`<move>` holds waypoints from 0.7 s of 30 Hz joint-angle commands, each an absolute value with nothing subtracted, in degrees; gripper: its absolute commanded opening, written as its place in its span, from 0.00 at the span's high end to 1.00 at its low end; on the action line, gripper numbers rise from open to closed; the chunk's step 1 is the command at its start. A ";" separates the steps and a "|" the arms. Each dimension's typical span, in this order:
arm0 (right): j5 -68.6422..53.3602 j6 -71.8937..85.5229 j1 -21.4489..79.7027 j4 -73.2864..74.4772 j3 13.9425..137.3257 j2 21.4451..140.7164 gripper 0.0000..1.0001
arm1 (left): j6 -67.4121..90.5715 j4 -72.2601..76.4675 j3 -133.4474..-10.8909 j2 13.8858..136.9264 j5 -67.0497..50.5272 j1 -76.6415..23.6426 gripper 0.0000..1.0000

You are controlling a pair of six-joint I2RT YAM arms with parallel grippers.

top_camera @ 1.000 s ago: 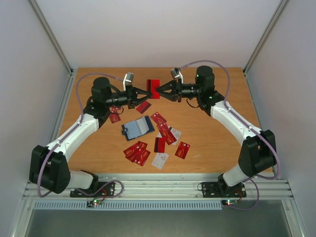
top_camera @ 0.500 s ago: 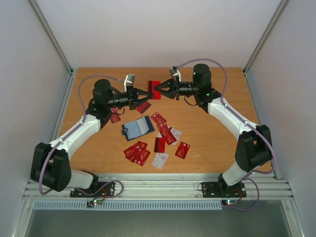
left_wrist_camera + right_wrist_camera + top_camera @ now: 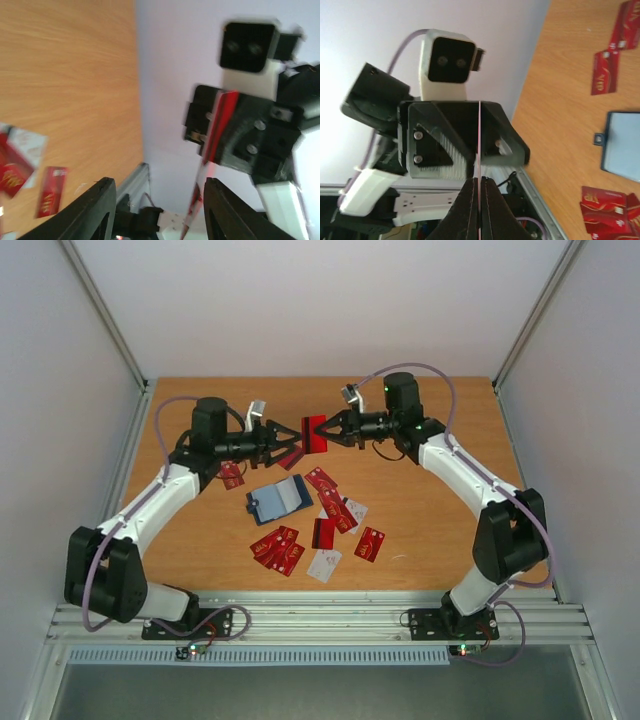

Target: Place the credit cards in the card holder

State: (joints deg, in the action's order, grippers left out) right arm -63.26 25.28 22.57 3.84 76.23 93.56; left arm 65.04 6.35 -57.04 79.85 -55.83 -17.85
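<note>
Quick rundown: a red card point(image 3: 315, 433) is pinched tight in the right gripper point(image 3: 328, 430) and held up off the counter point(image 3: 430, 510), toward the back middle. In the right wrist view it's seen edge-on, just a thin line clamped between the closed fingers point(image 3: 462, 210).

The left gripper point(image 3: 292, 436) is pointed straight at it from the other side. Its fingers are spread and nothing is grasped. From the left wrist camera the card's lower edge is seen in the gap between the two spread fingers point(image 3: 97, 205). That view is blurry, so it can't be told whether either finger is touched by it.

The card holder point(image 3: 278, 498) is laid open on the counter, nearer the arm bases than both grippers. The pale blue inside is turned up and a navy edge is showing.

The rest of the credit cards point(image 3: 277, 548) are scattered flat around it:
- a bunch of red ones is overlapped just in front of the holder
- a few more are spread to its right, with pale ones mixed in point(image 3: 352, 510)
- a single red one point(image 3: 371, 543) is set further right
- a white card point(image 3: 324, 565) is lying closest to the bases
- one red card point(image 3: 232, 476) is parked beside the left arm
- another point(image 3: 291, 456) is lying on the counter below the left gripper
</note>
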 commanded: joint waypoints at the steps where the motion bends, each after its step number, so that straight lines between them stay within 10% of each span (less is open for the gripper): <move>1: -59.81 13.54 23.02 16.85 78.13 96.70 0.99 | 41.80 -33.01 -64.15 78.83 -42.21 -14.68 0.50; 9: -54.55 5.19 28.38 24.90 83.02 104.96 0.99 | 29.39 -45.13 -60.76 79.38 -29.17 -11.66 0.78; 21: -49.87 1.92 33.73 28.66 92.70 117.18 0.99 | 26.43 -43.10 -59.64 89.02 -28.66 -10.28 0.90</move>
State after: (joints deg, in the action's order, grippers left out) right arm -52.42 4.34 33.26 26.59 89.43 114.67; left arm 29.45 -43.55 -59.18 86.19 -28.47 -10.57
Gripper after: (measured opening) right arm 0.015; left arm 0.112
